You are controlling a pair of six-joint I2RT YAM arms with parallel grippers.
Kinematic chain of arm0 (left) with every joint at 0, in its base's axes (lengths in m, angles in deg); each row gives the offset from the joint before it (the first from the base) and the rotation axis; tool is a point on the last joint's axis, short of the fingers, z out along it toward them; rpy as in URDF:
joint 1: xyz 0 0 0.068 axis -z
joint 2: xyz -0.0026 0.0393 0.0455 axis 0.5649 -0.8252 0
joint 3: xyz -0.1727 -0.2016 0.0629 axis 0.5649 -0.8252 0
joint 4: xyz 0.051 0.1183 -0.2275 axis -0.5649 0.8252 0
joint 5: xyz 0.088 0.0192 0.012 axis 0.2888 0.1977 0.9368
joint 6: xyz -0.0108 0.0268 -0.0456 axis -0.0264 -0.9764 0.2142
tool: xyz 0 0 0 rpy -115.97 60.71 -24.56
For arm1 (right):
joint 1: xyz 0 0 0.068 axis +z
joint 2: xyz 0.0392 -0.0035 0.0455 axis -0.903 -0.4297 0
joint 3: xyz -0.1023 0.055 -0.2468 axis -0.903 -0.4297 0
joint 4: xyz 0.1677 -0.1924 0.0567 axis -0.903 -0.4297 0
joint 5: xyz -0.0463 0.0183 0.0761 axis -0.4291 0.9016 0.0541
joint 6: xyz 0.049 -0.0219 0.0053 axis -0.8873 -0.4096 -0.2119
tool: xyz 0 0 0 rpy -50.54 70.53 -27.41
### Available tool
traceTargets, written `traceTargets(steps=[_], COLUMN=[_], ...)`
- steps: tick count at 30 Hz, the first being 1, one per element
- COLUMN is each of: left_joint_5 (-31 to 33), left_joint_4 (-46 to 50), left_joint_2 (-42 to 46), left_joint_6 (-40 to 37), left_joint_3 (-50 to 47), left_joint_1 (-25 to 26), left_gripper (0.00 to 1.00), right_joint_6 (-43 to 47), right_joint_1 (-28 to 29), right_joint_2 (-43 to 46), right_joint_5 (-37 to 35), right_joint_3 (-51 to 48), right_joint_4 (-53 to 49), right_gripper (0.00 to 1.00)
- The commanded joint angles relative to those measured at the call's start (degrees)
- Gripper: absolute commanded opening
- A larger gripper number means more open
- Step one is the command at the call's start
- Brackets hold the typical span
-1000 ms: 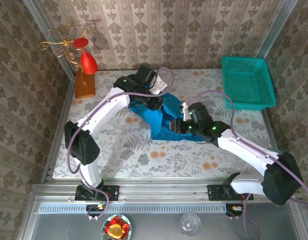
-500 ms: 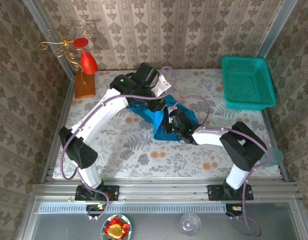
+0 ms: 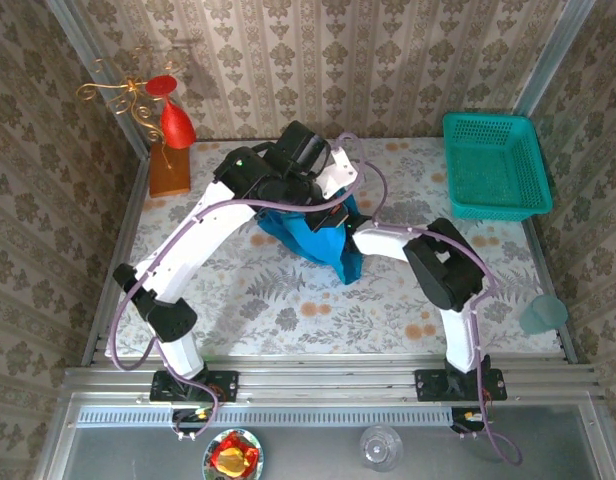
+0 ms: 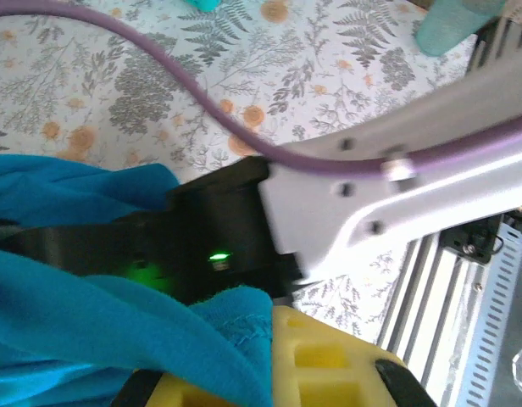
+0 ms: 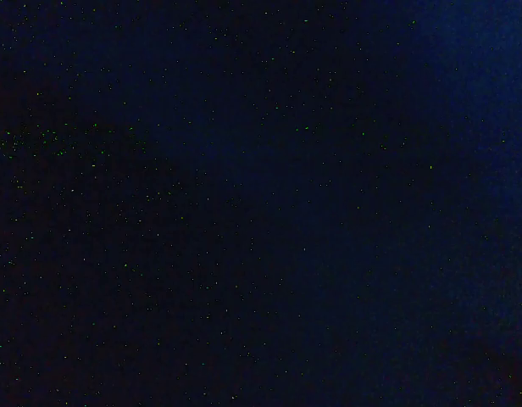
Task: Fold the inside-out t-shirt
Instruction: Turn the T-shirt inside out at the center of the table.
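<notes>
No lettering, label, brand, number or sign can be read. The t-shirt (image 3: 323,240) is plain teal cloth without print, and the green basket (image 3: 488,119) is bare mesh. The wallpaper (image 3: 388,60) and the tablecloth (image 3: 238,295) carry only floral patterns. In the left wrist view a small green light (image 4: 217,256) glows on a black arm housing (image 4: 231,212), with no legible marking beside it. The right wrist view is almost wholly dark, so any print there may simply be unreadable.
</notes>
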Motion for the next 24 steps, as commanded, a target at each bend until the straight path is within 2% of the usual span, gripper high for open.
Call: traceTargets(steps=[1,3,6,10,12,16,18,19,24], left_joint_5=[-5.23,-5.63,-6.07,-5.15,-3.15,4.21,7.58,8.78,12.21], left_joint_4=[1.86,1.38,0.22,-1.74,-2.26,-3.99,-4.8,-5.0,-5.31], left_joint_2=[3.2,4.5,6.61,9.3,10.44,12.78,13.52,13.67,14.01], left_joint_6=[-1.81,-1.82,-1.43,-1.15,-1.32,-1.46,-1.25,-1.01,-0.67], left_joint_3=[2.95,3.01,2.94,2.85,2.68,-0.07,-2.04,-2.7,-1.96], left_joint_1=[1.67,1.99,2.01,2.01,1.9,1.18,-0.05,-0.7,-5.23], left_gripper=[0.0,0.0,0.0,0.0,0.0,0.0,0.0,0.0,0.0], right_joint_6=[0.01,0.26,0.49,0.12,-0.54,-2.69,-2.9,-2.61,0.54], right_joint_1=[-0.25,-0.43,-0.78,-1.69,-3.06,-8.1,-11.01,-12.19,-17.76], right_joint_2=[-5.08,-7.62,-10.0,-10.34,-9.16,-2.45,2.22,4.38,13.96], right_joint_5=[-0.46,-1.44,-2.03,-2.97,-3.8,-4.5,-4.45,-4.45,-4.76], right_joint_3=[6.53,10.34,13.41,14.19,12.91,6.08,3.69,3.45,9.42], right_joint_4=[-14.61,-21.95,-30.06,-37.47,-39.59,-36.88,-35.07,-34.81,-35.52], right_gripper=[0.68,0.74,0.77,0.74,0.63,0.16,0.04,0.0,0.0])
